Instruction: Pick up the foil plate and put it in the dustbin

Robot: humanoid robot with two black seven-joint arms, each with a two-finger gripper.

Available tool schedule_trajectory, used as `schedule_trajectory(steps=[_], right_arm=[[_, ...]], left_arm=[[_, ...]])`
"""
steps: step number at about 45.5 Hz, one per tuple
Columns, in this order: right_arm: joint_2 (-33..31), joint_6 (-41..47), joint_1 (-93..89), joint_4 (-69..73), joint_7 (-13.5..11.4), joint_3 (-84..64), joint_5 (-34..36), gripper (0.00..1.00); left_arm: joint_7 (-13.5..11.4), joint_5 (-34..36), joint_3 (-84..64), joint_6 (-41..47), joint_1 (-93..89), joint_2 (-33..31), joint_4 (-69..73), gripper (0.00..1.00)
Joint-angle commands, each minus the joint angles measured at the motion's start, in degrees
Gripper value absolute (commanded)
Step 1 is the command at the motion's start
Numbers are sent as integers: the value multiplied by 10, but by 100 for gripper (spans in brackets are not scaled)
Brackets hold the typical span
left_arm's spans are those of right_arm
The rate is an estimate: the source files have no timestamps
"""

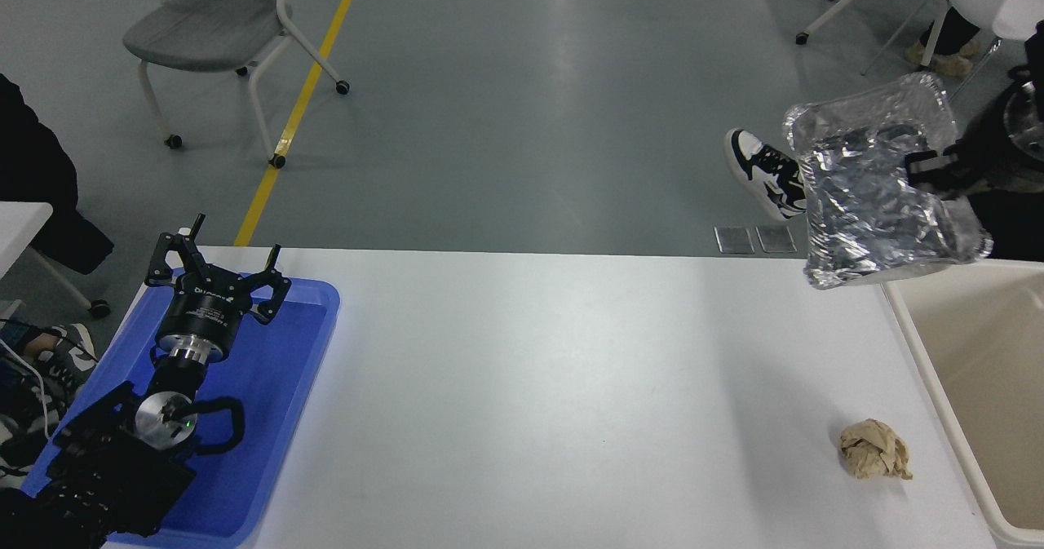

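One foil plate, silver and crinkled, held in the air above the far right corner of the bench, tilted with its open side toward the camera. Pinched at its right rim by the right gripper, fingers closed on the foil; arm entering from the right edge. Lower edge of the plate just beyond the far left corner of the one dustbin, a beige bin standing against the right end of the bench, only partly in view. Plate not over the bin's opening, not touching the bench.

One crumpled tan paper ball lying on the bench near the right end, close beside the bin wall, well apart from the plate.

One blue tray on the left end of the bench. Left gripper parked above it, fingers spread wide, holding nothing.

Beyond the bench: one grey chair on castors at the upper left, one yellow floor line, one black-and-white shoe just left of the plate.
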Motion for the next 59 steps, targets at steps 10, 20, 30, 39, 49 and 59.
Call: schedule_trajectory(steps=[10, 20, 30, 39, 49, 59], right_arm=[[-156, 18, -181, -227, 65, 28, -161, 0], [-177, -20, -415, -356, 93, 176, -194, 0], [-127, -79, -637, -460, 93, 354, -195, 0], [-58, -141, -766, -547, 93, 438, -186, 0], [18, -168, -848, -639, 95, 500, -182, 0], [37, -171, -870, -644, 103, 529, -182, 0]], left_arm=[[-1, 0, -1, 0, 0, 0, 0, 100], [-1, 0, -1, 0, 0, 0, 0, 100], [-1, 0, -1, 0, 0, 0, 0, 100], [-1, 0, -1, 0, 0, 0, 0, 100], [-1, 0, -1, 0, 0, 1, 2, 100], [-1, 0, -1, 0, 0, 1, 2, 100]])
